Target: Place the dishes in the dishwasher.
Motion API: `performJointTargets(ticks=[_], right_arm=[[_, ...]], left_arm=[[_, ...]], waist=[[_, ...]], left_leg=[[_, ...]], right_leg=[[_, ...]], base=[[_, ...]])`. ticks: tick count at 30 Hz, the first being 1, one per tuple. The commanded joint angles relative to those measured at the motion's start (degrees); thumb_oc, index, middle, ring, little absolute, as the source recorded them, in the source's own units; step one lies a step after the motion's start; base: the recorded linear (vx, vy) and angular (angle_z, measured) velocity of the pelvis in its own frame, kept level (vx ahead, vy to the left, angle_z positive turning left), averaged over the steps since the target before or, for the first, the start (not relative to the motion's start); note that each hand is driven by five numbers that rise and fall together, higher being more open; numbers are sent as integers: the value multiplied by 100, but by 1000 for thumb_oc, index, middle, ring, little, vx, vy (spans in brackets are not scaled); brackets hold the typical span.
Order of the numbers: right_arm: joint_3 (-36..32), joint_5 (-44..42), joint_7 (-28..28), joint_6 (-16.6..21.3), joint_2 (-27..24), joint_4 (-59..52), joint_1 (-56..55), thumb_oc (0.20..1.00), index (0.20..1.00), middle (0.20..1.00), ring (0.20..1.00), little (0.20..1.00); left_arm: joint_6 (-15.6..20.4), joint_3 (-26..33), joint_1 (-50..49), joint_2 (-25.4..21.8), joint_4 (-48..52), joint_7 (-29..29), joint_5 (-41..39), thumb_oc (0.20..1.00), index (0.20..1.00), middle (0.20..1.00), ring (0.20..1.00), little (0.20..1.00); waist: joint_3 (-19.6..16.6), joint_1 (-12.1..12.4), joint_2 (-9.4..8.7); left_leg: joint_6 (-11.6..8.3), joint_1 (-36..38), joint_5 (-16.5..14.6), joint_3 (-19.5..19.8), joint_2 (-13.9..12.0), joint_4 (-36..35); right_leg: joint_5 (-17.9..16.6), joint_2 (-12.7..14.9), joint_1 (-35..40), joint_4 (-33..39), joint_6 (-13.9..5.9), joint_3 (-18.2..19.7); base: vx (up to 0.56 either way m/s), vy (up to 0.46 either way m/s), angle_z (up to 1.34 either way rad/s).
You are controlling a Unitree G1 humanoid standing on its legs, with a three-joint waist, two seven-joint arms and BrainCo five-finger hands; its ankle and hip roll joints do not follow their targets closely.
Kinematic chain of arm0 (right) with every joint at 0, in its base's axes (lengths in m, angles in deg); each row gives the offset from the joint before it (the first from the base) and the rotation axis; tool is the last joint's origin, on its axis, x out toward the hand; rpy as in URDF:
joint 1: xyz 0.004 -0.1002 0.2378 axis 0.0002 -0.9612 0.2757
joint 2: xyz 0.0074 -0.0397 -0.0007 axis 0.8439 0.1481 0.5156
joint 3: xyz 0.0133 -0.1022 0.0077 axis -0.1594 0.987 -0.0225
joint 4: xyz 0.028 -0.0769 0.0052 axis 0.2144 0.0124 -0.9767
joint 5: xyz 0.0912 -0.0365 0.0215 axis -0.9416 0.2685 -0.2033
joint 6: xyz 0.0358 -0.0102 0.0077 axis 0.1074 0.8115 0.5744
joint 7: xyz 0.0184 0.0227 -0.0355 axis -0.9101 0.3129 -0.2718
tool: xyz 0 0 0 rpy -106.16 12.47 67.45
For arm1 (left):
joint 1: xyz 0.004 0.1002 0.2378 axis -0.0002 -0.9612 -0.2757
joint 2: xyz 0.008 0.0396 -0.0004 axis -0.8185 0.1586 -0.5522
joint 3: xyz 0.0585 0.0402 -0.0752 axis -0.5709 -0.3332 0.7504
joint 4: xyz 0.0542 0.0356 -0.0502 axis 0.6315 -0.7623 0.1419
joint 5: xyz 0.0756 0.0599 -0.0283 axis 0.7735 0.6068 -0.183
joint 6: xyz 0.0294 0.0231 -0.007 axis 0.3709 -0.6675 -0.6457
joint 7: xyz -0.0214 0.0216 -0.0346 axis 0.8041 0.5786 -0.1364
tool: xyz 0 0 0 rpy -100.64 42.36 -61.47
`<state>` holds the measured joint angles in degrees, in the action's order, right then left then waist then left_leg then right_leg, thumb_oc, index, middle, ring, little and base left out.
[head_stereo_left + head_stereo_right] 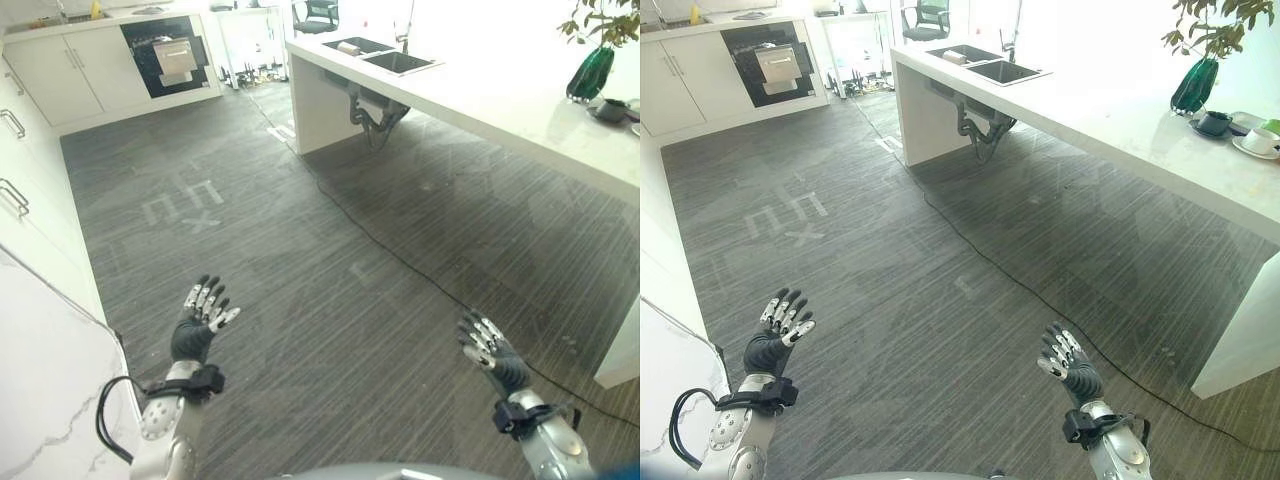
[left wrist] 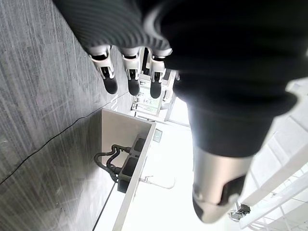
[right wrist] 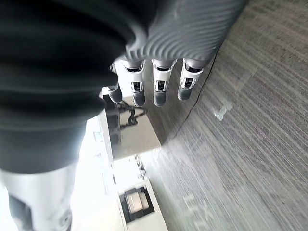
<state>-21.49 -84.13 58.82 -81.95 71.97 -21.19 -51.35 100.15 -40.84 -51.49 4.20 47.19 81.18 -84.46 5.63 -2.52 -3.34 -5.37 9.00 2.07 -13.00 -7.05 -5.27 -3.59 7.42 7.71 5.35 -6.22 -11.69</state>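
Both hands, left hand and right hand, hang empty over the grey floor with fingers spread straight, likely just readied for the job. Dishes, a cup and saucer by a dark bowl, wait on the white counter near the green vase. Far off, the closed dishwasher sits in the cabinets.

You've got grey wood-grain floor everywhere, a long white counter with a sink on the right, white cabinets far left.
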Motion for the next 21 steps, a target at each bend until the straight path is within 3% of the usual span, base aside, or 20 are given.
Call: performJointTargets(ticks=[1, 11, 21], right_arm=[[-163, -203, 108, 399, -150, -382, 302, 1000, 1000, 1000, 1000, 1000], [-64, -286, -123, 416, -272, -846, 393, 1000, 1000, 1000, 1000, 1000], [-163, -318, -146, 452, -518, -1303, 451, 1000, 1000, 1000, 1000, 1000]], left_arm=[[296, 185, 319, -266, 17, -136, -179, 1000, 1000, 1000, 1000, 1000], [235, 164, 311, -282, 305, -96, -312, 1000, 1000, 1000, 1000, 1000], [301, 195, 315, -236, 748, 7, -381, 1000, 1000, 1000, 1000, 1000]], waist=[[72, 50, 138], [113, 93, 107], [202, 116, 49]], left_leg=[[350, 95, -517, 1, 373, 27], [338, 90, -478, 35, 333, 27], [197, 68, -346, 119, 130, 27]], right_leg=[[333, -227, 202, -35, 6, -369], [363, -288, 237, -35, 52, -414], [476, -498, 298, -35, 225, -397]], base=[[0, 0, 0], [23, -56, 1], [56, -120, 8]])
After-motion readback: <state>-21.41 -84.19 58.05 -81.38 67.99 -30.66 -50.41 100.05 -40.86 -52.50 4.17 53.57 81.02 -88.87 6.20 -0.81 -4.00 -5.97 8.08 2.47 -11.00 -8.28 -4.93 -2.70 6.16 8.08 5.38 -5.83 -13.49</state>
